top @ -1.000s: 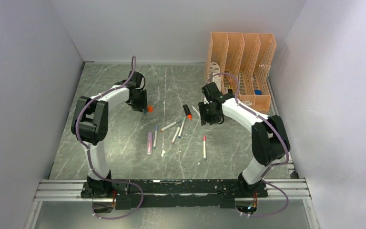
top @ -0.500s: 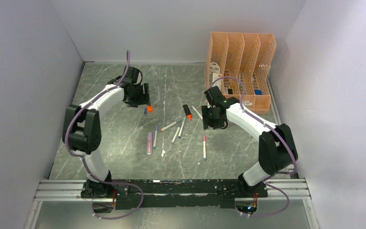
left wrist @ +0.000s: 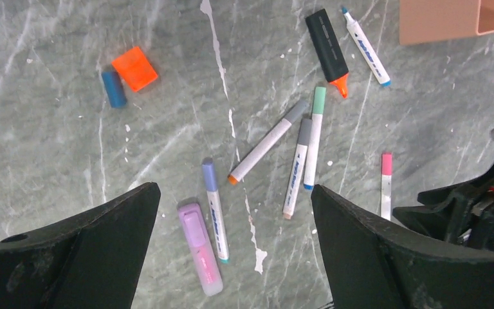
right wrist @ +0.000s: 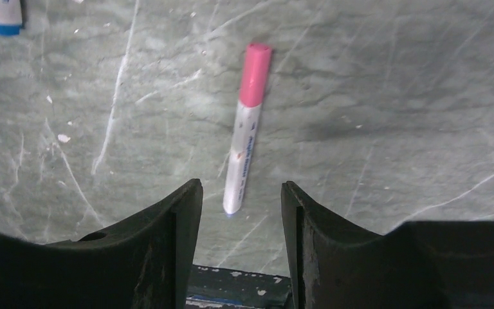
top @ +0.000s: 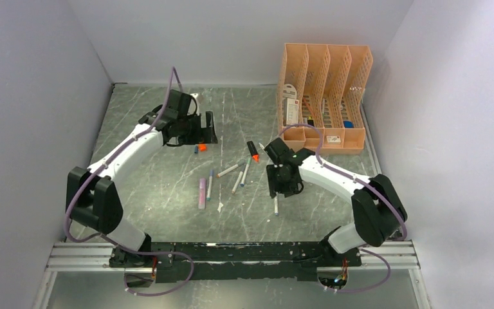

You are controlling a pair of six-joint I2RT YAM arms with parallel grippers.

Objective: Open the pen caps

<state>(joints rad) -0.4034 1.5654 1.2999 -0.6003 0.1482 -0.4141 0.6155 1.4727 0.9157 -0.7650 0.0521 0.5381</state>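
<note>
"While your right pincer (right wrist: 241, 188) hangs over the pink-capped pen (right wrist: 246, 148), jaws partly apart with nothing between them, plan to take the white barrel, not the cap."

"Why the barrel?"

"That pen lies flat on the table (right wrist: 392, 96), just beyond your fingers (right wrist: 180, 219), with the pink cap (right wrist: 256, 74) at the far end in the wrist view. Grip near the middle and the cap stays free for your other arm."

"How will it handle?"

"Light, stiff and smooth, I'd judge. A round barrel will likely roll or squirt sideways if you close off-centre, so straddle it squarely. The cap is probably a snug press fit, so pull straight along the pen and never bend it."

"And the left pincer (left wrist: 235, 193)?"

"Wide apart and empty, high above the scattered pens (left wrist: 267, 141). An orange cap (left wrist: 135, 68) and a blue cap (left wrist: 113, 88) lie loose, just beside each other, and the black marker (left wrist: 327, 35) shows a bare orange tip. The purple highlighter (left wrist: 199, 248) looks capped."
</note>
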